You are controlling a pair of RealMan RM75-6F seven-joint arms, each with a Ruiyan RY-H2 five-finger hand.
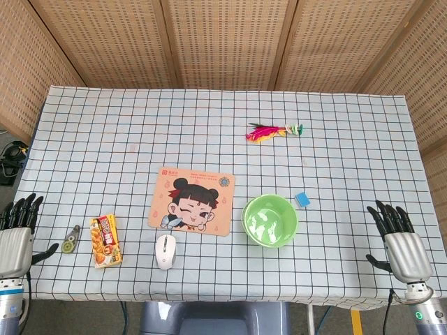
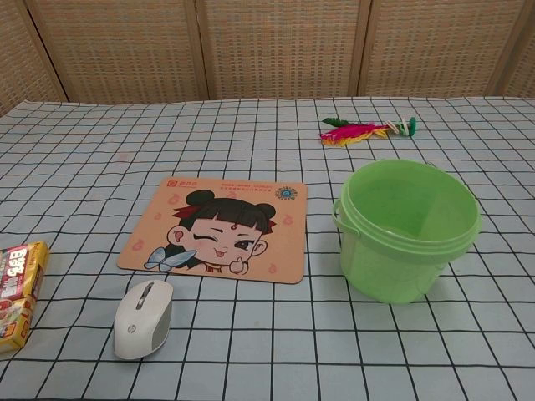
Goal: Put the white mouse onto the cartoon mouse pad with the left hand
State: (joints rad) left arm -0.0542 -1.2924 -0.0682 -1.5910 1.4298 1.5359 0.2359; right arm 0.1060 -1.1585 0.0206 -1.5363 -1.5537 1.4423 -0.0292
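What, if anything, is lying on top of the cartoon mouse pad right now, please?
Nothing lies on the cartoon mouse pad; its printed face shows whole in both views. The white mouse sits on the checked cloth just off its near edge, not touching it. What lies beneath the pad is covered.

No legible text — print on cartoon mouse pad (image 2: 219, 230) and snack packet (image 2: 18, 284) too small to read.

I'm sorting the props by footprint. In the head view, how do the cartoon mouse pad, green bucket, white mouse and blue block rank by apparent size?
Largest to smallest, as they look in the head view:
1. cartoon mouse pad
2. green bucket
3. white mouse
4. blue block
All four differ clearly in how large they appear.
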